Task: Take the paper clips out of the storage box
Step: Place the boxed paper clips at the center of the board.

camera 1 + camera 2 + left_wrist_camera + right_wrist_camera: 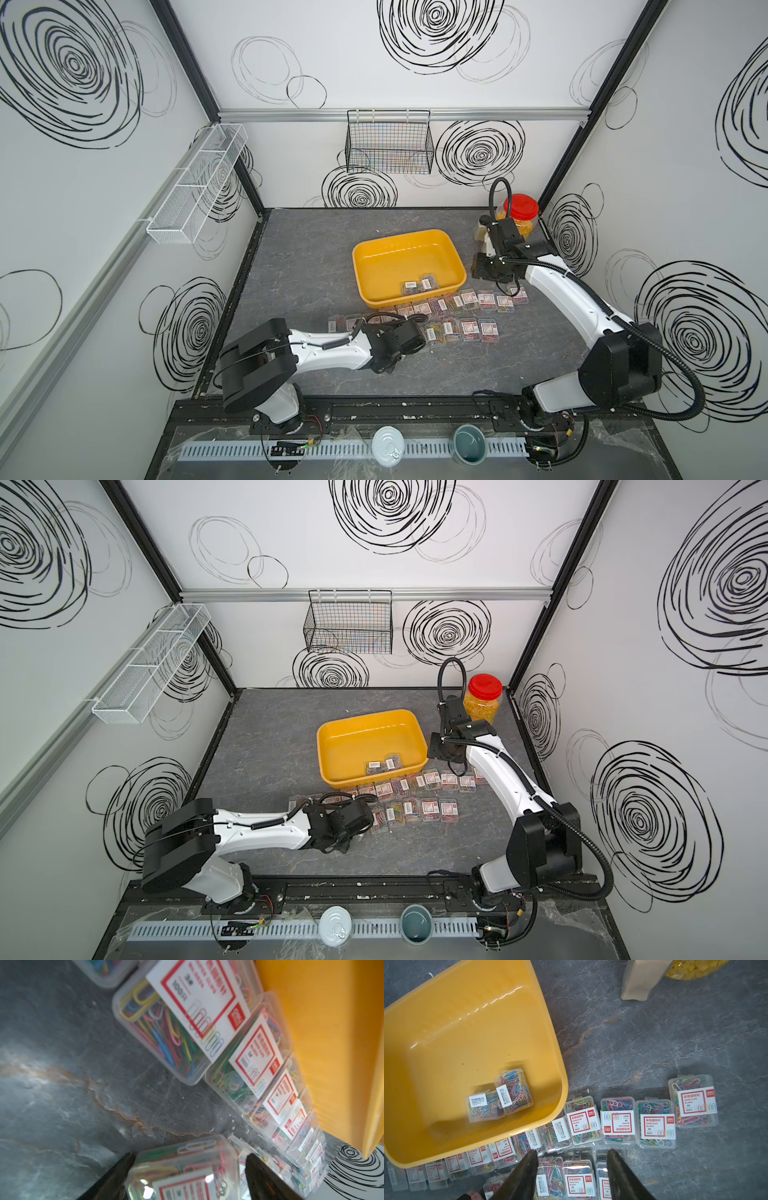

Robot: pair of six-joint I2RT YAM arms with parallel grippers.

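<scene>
Grey marbled tabletop (291,270) carries everything. On it sits the storage box (395,262), a shallow yellow-orange plastic tray with a rolled rim. It is the landmark for all notes below.

Beyond the box's right-arm end stands a clear jar with a red lid (520,214) and yellow contents, well apart from the work.

Clear plastic cases of multicoloured paper clips (457,302), with white-and-red labels, mostly lie out on the table. They form two rough rows along the box's near wall, the first row touching it and some tucked under the rim. Two cases (498,1097) lie inside against that near wall, overlapping.

Right gripper (572,1153) hangs above the rows just outside the near wall. Its jaws are moderately apart with nothing between them.

Left gripper (189,1157) is low over the second row, off the box's near left-arm corner. A tilted case (182,1169) is held between its jaws, up off the table. I judge it pinched, not loose.

Risks:
- The tilted case may tip onto its neighbours as the jaws open.
- The inside pair overlap, so a grab could take both or flick one.
- The near wall crowds a finger, and a knock would shift the box and the rows touching it.
</scene>
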